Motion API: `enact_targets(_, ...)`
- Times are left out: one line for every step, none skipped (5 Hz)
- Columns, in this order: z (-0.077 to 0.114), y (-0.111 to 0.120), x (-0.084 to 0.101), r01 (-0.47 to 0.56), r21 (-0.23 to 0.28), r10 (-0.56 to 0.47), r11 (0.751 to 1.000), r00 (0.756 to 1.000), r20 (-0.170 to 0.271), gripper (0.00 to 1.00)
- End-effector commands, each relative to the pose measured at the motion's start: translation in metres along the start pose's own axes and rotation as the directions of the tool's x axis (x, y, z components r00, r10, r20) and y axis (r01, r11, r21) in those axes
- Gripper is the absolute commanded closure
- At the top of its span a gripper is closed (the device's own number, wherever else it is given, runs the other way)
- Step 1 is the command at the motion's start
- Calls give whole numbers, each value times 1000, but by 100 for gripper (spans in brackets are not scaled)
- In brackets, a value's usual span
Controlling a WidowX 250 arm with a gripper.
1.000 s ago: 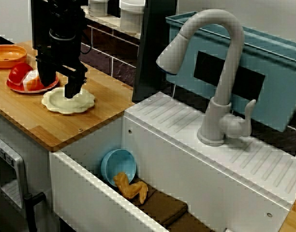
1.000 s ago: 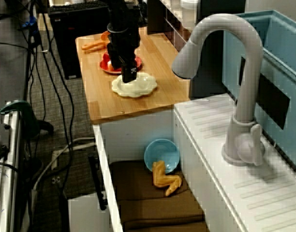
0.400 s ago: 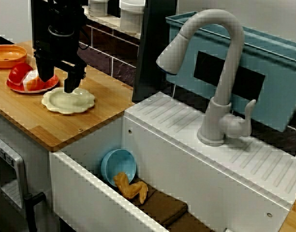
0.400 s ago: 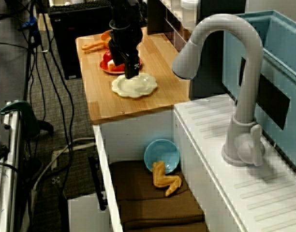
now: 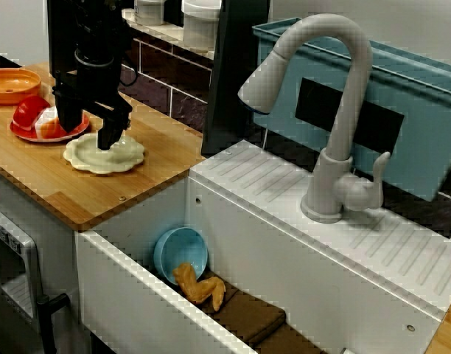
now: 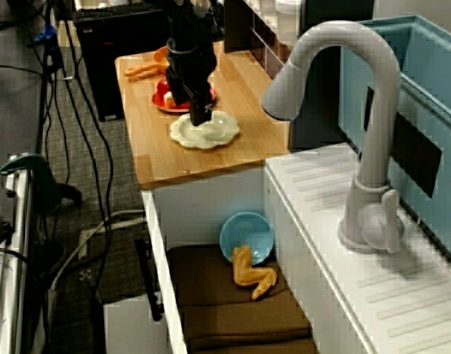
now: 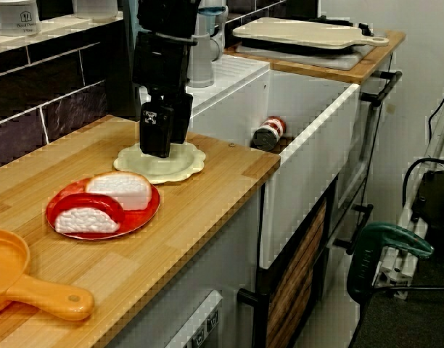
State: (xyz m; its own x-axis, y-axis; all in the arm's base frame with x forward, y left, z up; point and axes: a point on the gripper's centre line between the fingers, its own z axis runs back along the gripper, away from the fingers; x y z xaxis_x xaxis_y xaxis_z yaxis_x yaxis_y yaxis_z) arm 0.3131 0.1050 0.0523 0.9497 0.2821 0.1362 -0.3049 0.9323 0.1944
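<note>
My black gripper (image 5: 89,131) hangs over the wooden counter with its fingers spread wide, open and holding nothing. One fingertip (image 5: 107,139) reaches down to the cream scalloped plate (image 5: 122,156); the other stands beside the plate's left edge. I cannot tell whether the fingertip touches the plate. In the view from above, the gripper (image 6: 200,114) stands at the far side of that plate (image 6: 218,133). The view along the counter shows the gripper (image 7: 160,138) low over the plate (image 7: 182,163).
A red plate (image 7: 151,206) with red and white food pieces lies just beyond, then an orange pan (image 7: 19,279). The sink holds a blue bowl (image 5: 183,253), a toy chicken piece (image 5: 200,286) and a can (image 7: 268,133). A grey faucet (image 5: 336,110) rises behind.
The gripper has come down a little over the cream plate. Its fingers stayed open. Nothing else moved.
</note>
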Motion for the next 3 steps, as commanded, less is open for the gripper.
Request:
enact_targets(4,12,-3,-2,1,2,1000,1000,17,13)
enact_targets(4,13,-4,-9,5,8,1000,1000,13,36)
enact_targets(1,14,-2,-8,7,8,1000,1000,9,100)
